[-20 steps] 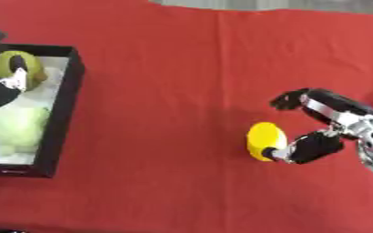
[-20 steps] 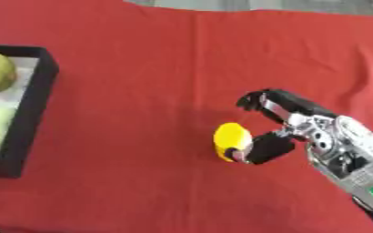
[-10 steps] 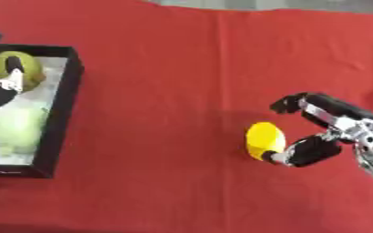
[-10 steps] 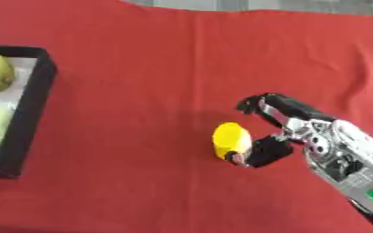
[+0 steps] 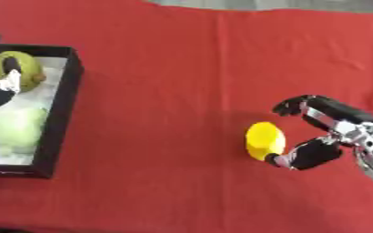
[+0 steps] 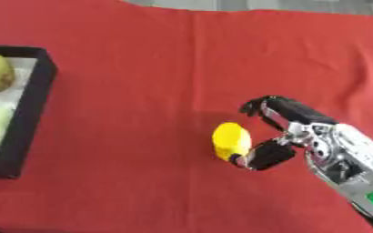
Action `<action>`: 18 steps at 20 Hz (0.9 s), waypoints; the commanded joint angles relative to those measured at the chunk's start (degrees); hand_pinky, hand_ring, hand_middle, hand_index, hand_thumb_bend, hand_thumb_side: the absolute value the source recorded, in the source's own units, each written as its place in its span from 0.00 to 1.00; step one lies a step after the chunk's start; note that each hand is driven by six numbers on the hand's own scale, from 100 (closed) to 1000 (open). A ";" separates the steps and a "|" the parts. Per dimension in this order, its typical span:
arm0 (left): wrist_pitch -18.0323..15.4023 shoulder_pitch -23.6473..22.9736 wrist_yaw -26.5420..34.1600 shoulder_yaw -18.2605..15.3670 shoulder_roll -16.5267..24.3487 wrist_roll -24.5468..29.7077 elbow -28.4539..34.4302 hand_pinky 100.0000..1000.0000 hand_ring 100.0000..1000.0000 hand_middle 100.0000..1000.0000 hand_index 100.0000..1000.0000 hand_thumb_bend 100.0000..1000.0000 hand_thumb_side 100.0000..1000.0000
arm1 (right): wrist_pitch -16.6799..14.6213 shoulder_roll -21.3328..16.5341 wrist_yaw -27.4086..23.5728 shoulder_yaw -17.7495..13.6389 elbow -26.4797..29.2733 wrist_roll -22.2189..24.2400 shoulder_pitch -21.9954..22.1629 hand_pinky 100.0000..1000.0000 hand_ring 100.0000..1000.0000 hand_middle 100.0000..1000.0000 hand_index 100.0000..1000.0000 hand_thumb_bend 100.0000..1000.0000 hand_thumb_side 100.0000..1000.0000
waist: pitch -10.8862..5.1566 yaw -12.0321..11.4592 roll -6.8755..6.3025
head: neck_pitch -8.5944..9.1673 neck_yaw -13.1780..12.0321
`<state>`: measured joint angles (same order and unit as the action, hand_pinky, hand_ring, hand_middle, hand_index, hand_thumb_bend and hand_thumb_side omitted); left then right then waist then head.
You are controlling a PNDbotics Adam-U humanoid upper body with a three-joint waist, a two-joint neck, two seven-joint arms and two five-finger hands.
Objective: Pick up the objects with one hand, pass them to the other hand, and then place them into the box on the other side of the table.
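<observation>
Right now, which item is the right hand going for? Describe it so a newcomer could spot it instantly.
Start at the red tablecloth and look toward its right side, where the robot's black and silver right hand reaches in. Just left of its open fingers lies a small yellow oval object, alone on the cloth. The greenish fruits sit in the black box at far left.

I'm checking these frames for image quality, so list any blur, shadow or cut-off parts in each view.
Left eye view: soft all over, the right hand smeared at its edges; a faint shadow lies left of the yellow object; the left hand over the box is cropped by the frame edge. Right eye view: equally soft; the box is cut off at the left edge, and no glare shows on the red cloth.
</observation>
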<state>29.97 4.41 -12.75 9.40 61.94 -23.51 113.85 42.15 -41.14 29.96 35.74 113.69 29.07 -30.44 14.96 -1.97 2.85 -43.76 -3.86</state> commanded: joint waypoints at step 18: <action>-0.01 0.20 -0.37 -0.40 1.27 0.11 0.74 0.76 0.73 0.67 0.76 0.00 0.22 | 9.82 1.93 4.07 1.16 -5.37 9.20 -0.50 0.92 0.83 0.67 0.77 0.44 0.17 | -3.32 -0.63 -1.23 | -0.36 1.04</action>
<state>29.99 4.40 -12.92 9.42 61.89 -23.49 113.85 42.26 -38.64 33.30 37.19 108.19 28.96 -30.46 14.96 -2.50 2.59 -43.77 -2.90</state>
